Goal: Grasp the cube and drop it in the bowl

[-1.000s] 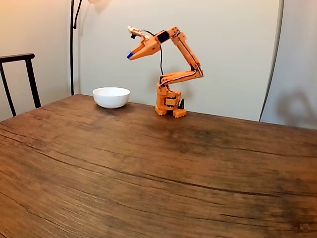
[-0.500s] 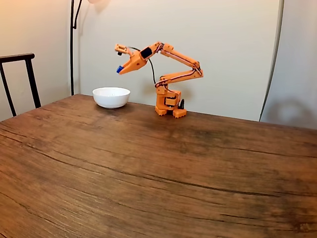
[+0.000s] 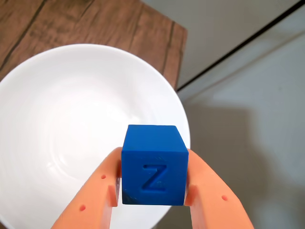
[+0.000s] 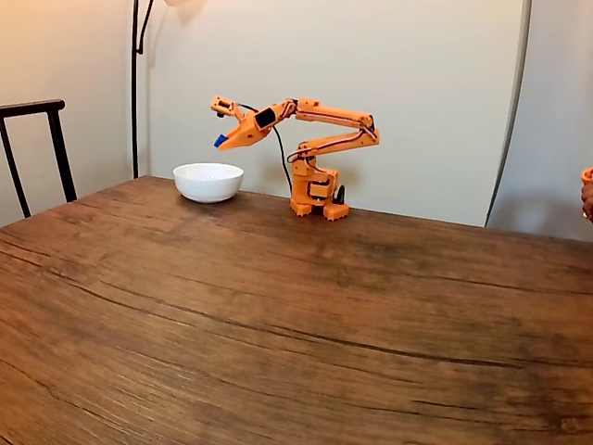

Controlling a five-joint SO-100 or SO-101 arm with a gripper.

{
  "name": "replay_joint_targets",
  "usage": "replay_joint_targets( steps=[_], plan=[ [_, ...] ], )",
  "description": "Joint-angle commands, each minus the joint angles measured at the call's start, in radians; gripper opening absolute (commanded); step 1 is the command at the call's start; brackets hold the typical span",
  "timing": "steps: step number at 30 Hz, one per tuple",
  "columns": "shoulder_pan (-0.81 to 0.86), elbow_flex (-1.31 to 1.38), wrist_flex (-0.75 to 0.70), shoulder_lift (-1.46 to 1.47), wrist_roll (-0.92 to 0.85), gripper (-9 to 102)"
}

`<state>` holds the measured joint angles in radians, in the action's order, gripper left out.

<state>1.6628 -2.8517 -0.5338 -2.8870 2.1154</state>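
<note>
While clamped narrowly on the cube, the gripper is held above the bowl, which lies below and ahead of it. The cube, marked "Z", is seen over the bowl's near rim in the wrist view. If released here, it could be bounced off the rim onto the table.

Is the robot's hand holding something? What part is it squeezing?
Yes. The hand holds the blue cube, one finger pressed on each of two opposite side faces, above the white bowl.
</note>
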Motion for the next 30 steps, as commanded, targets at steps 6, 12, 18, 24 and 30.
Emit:
replay_joint_targets(
  steps=[6,12,18,24,30],
  plan=[
    [-0.015,0.0,0.095,0.066,-0.008,19],
    [-0.078,0.071,0.156,0.244,-0.008,29],
    [-0.152,0.201,0.132,0.333,-0.008,27],
    [-0.241,0.35,-0.087,0.333,-0.061,2],
    [-0.39,0.508,-0.305,0.331,-0.064,-1]
  ],
)
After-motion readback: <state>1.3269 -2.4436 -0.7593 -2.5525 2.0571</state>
